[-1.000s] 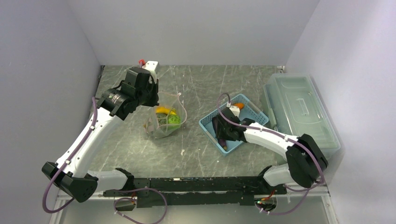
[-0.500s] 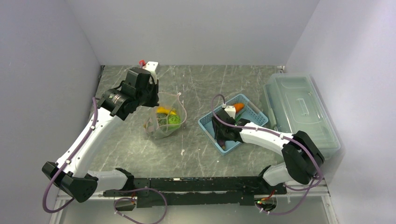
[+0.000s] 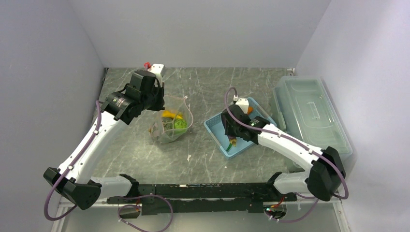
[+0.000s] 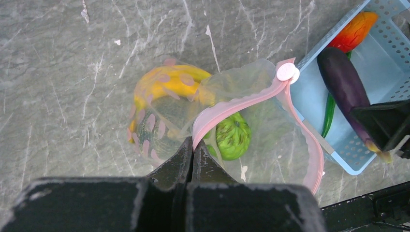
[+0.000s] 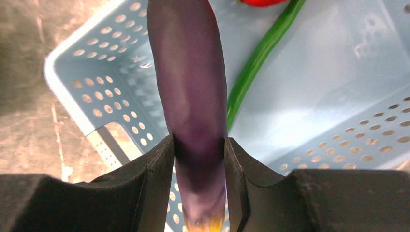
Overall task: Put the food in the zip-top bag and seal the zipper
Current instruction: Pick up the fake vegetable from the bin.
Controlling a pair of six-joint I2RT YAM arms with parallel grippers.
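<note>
The bag lies on the table, left of the basket, mouth open. It contains a banana, a netted melon and a green vegetable. The left gripper is pinched together on the zipper. The basket contains a red-orange pepper and a pod. The right gripper is clamped on the eggplant over the basket.

Two arms: left arm, right arm. Two grippers: left gripper, right gripper. One zip-top bag, with one pink zipper. One light-blue basket. One clear lidded box. One each of eggplant, red-orange pepper, long green pod, banana bunch, netted melon and round green vegetable. Comes to six pieces of food.
</note>
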